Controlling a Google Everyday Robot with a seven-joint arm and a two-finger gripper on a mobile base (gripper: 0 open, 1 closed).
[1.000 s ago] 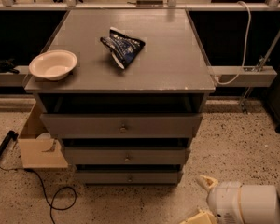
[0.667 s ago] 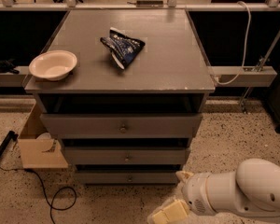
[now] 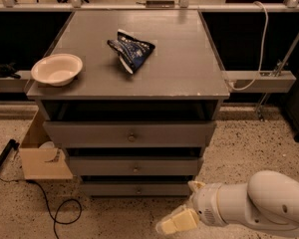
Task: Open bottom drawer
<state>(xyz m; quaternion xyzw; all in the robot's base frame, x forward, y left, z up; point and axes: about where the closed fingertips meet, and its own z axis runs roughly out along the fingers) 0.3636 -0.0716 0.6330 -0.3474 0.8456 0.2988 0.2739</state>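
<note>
The grey cabinet (image 3: 139,78) has three drawers. The bottom drawer (image 3: 109,189) is the lowest, with a flat grey front and a small round centre knob (image 3: 138,189); it sits flush and shut. My gripper (image 3: 186,204) is low at the front right, on the white arm (image 3: 259,205), just right of and below the bottom drawer's right end. Its cream fingers (image 3: 177,222) stand apart and hold nothing. It is clear of the knob, about a hand's width to its right.
The middle drawer (image 3: 99,167) and the top drawer (image 3: 89,133) are above. A white bowl (image 3: 57,68) and a blue chip bag (image 3: 132,52) lie on the cabinet top. A cardboard box (image 3: 40,156) and a black cable (image 3: 65,210) are on the floor at the left.
My arm and gripper have moved left and slightly down, from the frame's lower right corner toward the bottom drawer's right end. The drawers have not moved.
</note>
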